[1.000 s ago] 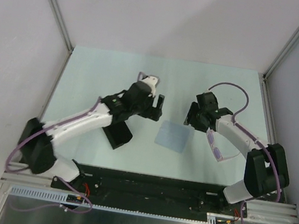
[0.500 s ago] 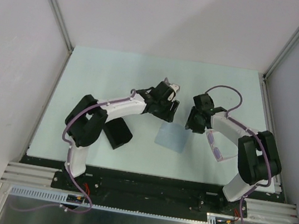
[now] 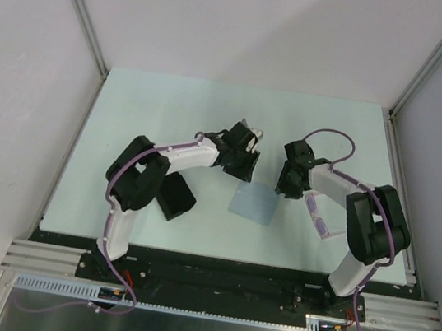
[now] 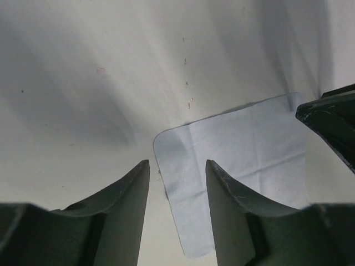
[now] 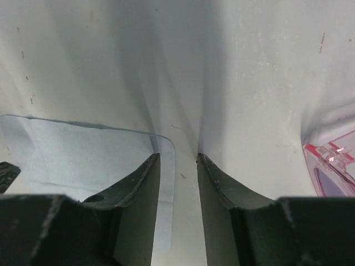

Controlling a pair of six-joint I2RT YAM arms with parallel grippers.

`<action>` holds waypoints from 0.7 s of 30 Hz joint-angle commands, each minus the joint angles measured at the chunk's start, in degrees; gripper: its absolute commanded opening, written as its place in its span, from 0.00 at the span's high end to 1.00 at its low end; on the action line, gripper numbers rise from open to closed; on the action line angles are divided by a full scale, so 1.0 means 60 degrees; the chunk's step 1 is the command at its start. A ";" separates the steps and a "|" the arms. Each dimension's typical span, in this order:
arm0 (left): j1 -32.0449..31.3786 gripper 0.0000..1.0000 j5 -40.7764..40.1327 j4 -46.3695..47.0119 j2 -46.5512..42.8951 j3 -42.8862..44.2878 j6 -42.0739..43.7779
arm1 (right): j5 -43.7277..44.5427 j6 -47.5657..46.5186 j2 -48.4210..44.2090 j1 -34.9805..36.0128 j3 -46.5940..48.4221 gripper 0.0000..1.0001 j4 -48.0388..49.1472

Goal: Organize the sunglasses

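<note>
Both arms hang over the middle of the tabletop (image 3: 154, 114), and the step in hand looks like taking up the blue cloth (image 3: 254, 201) by its upper corners. The left gripper (image 4: 177, 163) has its jaws slightly spread and holding nothing, with a rounded corner of the cloth right below the gap. The right gripper (image 5: 178, 158) has an even narrower gap, also with nothing in it, just past the cloth's other corner. The sunglasses (image 5: 333, 166) lie at the lower right of the right wrist view, on the tabletop partly under that arm. To do this well, each gripper should probably widen, settle on its own corner and pinch only fabric. The right arm needs care not to brush the sunglasses. The black case (image 3: 174, 198) sits at lower left, well apart.
</note>
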 commanded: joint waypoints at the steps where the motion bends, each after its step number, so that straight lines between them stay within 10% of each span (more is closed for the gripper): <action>1: 0.0002 0.50 -0.0010 0.0151 0.0349 0.0488 0.0062 | 0.0244 -0.0196 0.0195 -0.0120 0.0156 0.61 0.0475; 21: 0.0032 0.57 0.0399 0.0136 0.0585 0.0358 0.0193 | 0.0054 -0.0519 0.0738 0.0114 0.0479 0.68 0.0140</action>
